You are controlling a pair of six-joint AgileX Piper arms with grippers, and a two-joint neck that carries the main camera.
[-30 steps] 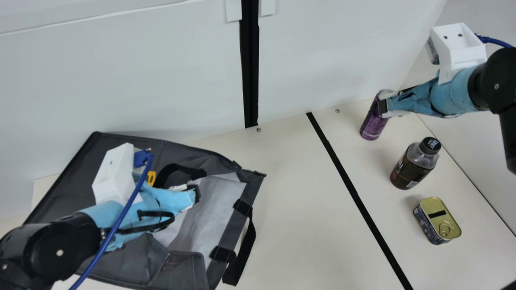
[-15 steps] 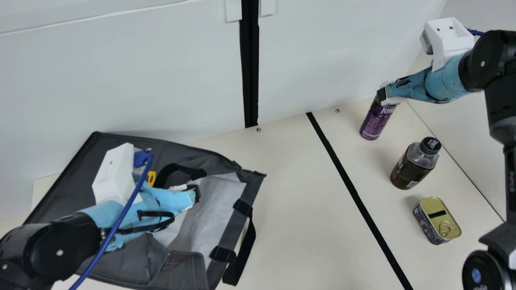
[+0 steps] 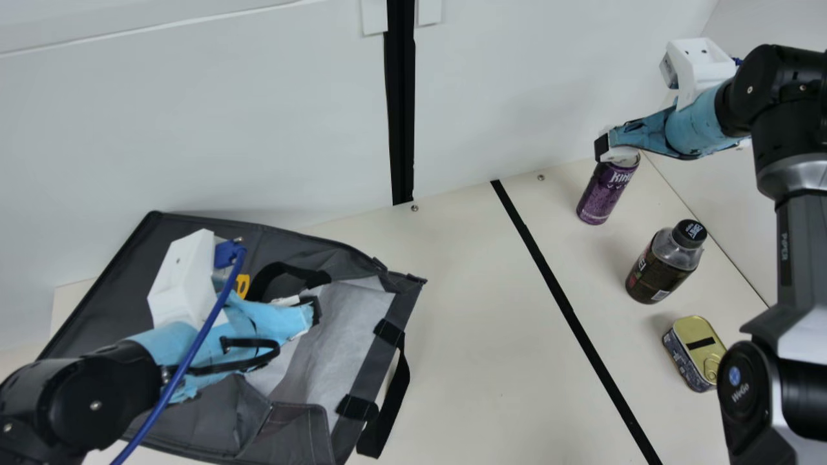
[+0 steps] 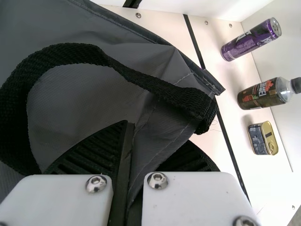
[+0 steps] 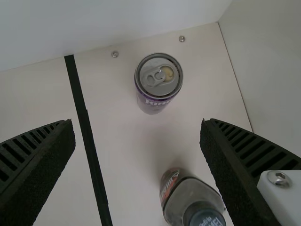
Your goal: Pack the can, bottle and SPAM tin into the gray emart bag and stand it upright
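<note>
Nearest, the gray emart bag (image 3: 207, 413) lies on its side on the cream surface (image 3: 484, 323), pale lining showing at its mouth, its lower edge cut off in the main view. The left tool (image 3: 315, 310) is at the bag, its fingers closed on a fold of the cloth; in the left wrist view that fold hides part of one finger. A yellow mark (image 3: 243, 285) on the bag is mostly covered by the left arm, too little of it exposed to make out. Well apart to the right, the SPAM tin (image 3: 688, 355) lies flat, with a dark printed band round its side, a black strip across its gold lid, and one corner hidden by the right arm, which bears a round badge (image 3: 734, 376). Beyond the tin, the bottle (image 3: 652, 278) stands upright, its dark label carrying pale lettering and a small white panel, more print on its black cap; the right wrist view cuts it off. Farther back stands the purple can (image 3: 604, 194), pale letters round its side. The right tool (image 3: 604, 148) is over by the can, covering part of its lid in the main view, its fingers spread wide with nothing between their pads, apart from both can and bottle.
</note>
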